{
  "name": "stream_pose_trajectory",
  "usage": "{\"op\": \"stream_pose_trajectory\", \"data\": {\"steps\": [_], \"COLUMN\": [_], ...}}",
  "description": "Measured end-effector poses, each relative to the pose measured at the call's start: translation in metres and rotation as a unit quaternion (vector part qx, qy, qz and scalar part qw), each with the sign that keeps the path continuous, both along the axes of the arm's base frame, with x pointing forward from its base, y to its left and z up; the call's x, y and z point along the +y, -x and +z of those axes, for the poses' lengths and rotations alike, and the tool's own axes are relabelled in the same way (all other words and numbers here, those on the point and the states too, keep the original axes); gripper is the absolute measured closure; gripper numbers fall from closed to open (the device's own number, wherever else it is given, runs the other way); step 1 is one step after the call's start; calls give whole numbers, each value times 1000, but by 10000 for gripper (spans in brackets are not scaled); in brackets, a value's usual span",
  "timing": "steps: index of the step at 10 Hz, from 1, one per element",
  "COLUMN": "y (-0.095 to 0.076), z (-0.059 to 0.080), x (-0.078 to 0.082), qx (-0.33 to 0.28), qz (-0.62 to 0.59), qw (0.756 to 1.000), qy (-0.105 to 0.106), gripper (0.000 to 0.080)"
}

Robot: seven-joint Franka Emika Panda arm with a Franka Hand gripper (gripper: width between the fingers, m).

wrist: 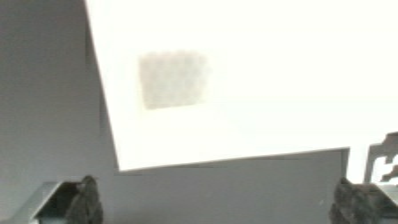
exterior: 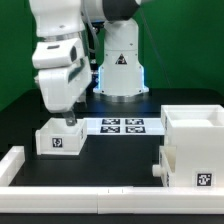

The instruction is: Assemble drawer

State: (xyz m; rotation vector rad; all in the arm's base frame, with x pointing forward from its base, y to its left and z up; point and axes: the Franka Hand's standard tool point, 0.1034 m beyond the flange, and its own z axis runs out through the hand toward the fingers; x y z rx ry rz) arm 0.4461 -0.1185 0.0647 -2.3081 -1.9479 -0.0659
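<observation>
Housing [exterior: 193, 148] nearest; small tray [exterior: 59, 137] near jaws.

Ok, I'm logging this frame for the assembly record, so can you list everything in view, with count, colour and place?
small tray: one, white, tagged, on the table at the exterior view's left, near the gripper.
tall housing: one, white, tagged, open-topped, at the exterior view's right; a second white part sits against its left side.
marker board: one, flat white with black tags, mid-table.
border rails: white, low, along the near edge and left corner.
table: one, black surface.
robot base: white, at the back.
gripper: one, white body with dark fingers, near the small tray; jaws open.
</observation>
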Motion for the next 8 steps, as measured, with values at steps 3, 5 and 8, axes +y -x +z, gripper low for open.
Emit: {"op": "stream_pose_trajectory", "data": {"steps": [3, 5, 8], "y": [0, 14, 62], "z": [-1, -4, -20], "x": [1, -12, -35], "qx": [1, -1, 1], "qz": [-1, 30, 25], "qw": [1000, 1000, 1000], "qy": [0, -3, -6], "gripper": [150, 150, 150]}}
